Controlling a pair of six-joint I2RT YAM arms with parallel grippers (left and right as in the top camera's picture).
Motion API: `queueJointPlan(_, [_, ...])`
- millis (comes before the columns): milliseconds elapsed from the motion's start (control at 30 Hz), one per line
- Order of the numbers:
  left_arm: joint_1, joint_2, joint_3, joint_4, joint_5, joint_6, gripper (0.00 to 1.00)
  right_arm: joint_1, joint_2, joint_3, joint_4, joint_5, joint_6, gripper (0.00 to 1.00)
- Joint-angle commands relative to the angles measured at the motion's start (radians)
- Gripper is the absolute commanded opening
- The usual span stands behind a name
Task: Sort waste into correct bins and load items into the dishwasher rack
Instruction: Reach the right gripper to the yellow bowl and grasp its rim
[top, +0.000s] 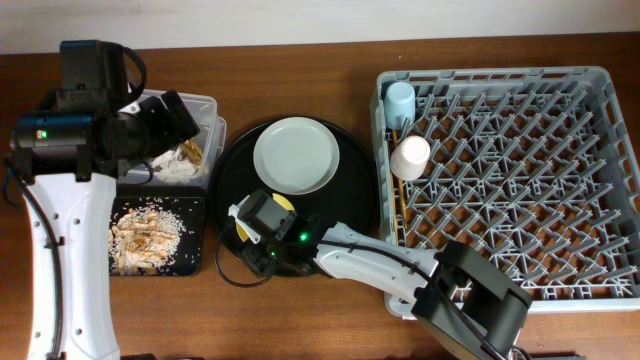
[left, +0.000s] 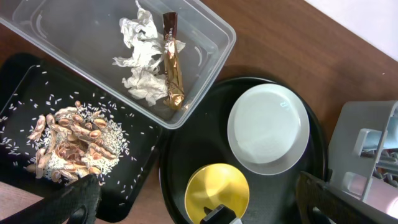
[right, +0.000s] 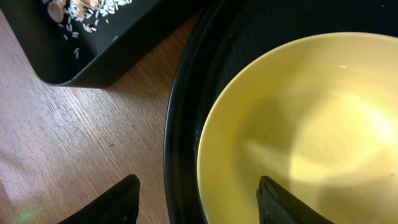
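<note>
while the right claw (right: 199, 208) gapes over the glossy, round-rimmed yellow bowl (right: 323, 124) — the left claw (left: 208, 200) hangs spread.

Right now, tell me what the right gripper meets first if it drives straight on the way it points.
Probably the yellow bowl on the round black tray: its rim lies between the open fingers of the right gripper. Depth is unclear.

Soft, even indoor light falls on the bench (top: 300, 55) from overhead, shadows faint. In close-up, the yellow bowl (right: 323, 93) carries a dim grey shadow inside; the right tool (right: 196, 202), at 6 o'clock, is dark and blurred. Glare streaks the gold-brown wrapper (left: 172, 68).
</note>
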Motion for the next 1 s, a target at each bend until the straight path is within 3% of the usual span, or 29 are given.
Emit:
queueJointPlan(0, [0.002,-0.008,0.005,0.002,0.004,0.016,0.99,0.013,0.01,-0.008,0.005,0.023,-0.008,0.55])
queueJointPlan(100, [0.002,-0.008,0.005,0.002,0.004,0.016,0.99,0.013,0.01,-0.008,-0.026,0.069,-0.008,0.42])
queueJointPlan(333, [0.002,-0.008,0.005,0.002,0.004,0.016,0.99,0.012,0.009,-0.007,-0.134,0.105,-0.019,0.27])
queueJointPlan(533, [0.002,-0.008,0.005,0.002,0.004,0.016,0.99,0.005,-0.06,0.02,-0.241,0.139,-0.019,0.24])
queueJointPlan(633, [0.002,-0.008,0.005,0.002,0.004,0.016,0.99,0.005,-0.092,0.021,-0.291,0.198,-0.019,0.15])
queueJointPlan(833, [0.002,-0.008,0.005,0.002,0.004,0.016,0.99,0.005,-0.092,0.021,-0.306,0.222,-0.019,0.15])
queueJointPlan(900, [0.002,-0.008,0.005,0.002,0.004,0.016,0.99,0.006,-0.092,0.021,-0.295,0.222,-0.019,0.37])
queueJointPlan(967, [0.002,-0.008,0.005,0.002,0.004,0.016,0.99,0.006,-0.091,0.021,-0.269,0.222,-0.019,0.36])
